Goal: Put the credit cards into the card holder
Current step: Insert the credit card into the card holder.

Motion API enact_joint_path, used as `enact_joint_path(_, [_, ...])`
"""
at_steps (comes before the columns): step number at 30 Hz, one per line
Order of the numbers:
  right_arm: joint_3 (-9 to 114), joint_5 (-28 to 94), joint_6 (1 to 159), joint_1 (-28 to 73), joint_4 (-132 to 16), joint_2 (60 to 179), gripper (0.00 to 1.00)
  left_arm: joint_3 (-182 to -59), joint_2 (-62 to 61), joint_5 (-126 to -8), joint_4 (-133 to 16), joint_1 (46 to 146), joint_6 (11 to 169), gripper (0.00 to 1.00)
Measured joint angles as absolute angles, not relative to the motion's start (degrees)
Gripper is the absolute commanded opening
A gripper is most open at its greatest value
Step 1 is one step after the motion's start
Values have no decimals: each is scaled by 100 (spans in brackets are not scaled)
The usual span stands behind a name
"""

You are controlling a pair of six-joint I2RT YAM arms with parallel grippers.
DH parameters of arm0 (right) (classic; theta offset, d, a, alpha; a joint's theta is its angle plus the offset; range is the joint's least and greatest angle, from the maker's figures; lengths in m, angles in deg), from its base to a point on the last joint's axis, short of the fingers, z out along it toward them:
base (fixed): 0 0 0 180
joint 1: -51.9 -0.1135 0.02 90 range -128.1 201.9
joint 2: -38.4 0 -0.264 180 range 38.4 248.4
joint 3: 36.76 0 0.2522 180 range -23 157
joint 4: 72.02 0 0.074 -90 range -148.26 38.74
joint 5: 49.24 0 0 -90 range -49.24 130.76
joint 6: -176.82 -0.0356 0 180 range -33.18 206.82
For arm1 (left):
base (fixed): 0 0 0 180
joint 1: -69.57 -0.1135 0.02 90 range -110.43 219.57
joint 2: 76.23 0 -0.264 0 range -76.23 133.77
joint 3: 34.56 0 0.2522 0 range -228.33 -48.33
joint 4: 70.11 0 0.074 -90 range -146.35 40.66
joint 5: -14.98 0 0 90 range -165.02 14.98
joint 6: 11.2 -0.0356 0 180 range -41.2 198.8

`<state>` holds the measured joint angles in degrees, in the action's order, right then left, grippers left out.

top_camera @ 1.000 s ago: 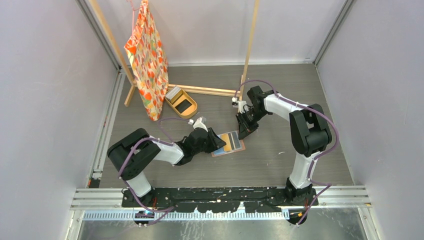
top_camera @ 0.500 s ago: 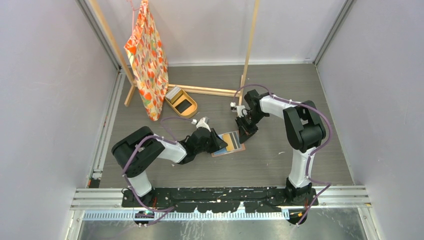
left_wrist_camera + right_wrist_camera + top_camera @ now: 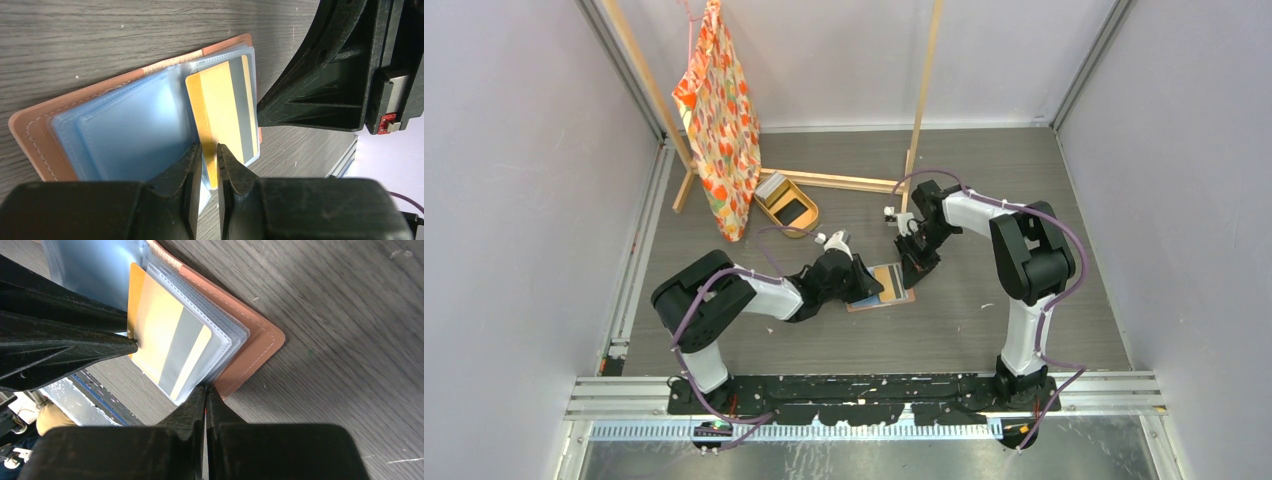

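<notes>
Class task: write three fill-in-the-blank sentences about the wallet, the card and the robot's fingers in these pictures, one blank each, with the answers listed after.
1. The card holder lies ____ on the table.
2. The card on it is ____ with a grey stripe.
3. That card's edge is pinched by the fingers of the ____ arm.
Missing words: open; yellow; left.

Near edge of yellow card (image 3: 217,100) hidden inside left gripper (image 3: 209,152); card holder (image 3: 902,294) left half under it overhead.
</notes>
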<state>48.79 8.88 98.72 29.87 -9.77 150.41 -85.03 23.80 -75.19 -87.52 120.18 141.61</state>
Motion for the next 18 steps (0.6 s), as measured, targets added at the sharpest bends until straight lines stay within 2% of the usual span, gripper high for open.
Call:
enact_joint_path(13, [4892, 923, 9911, 2990, -935, 15041, 8, -8844, 2201, -7398, -7985, 12033, 13577, 33])
enact_joint_path(18, [4912, 921, 9916, 3031, -944, 15041, 9, -8844, 1838, -7610, -7482, 12058, 13326, 34])
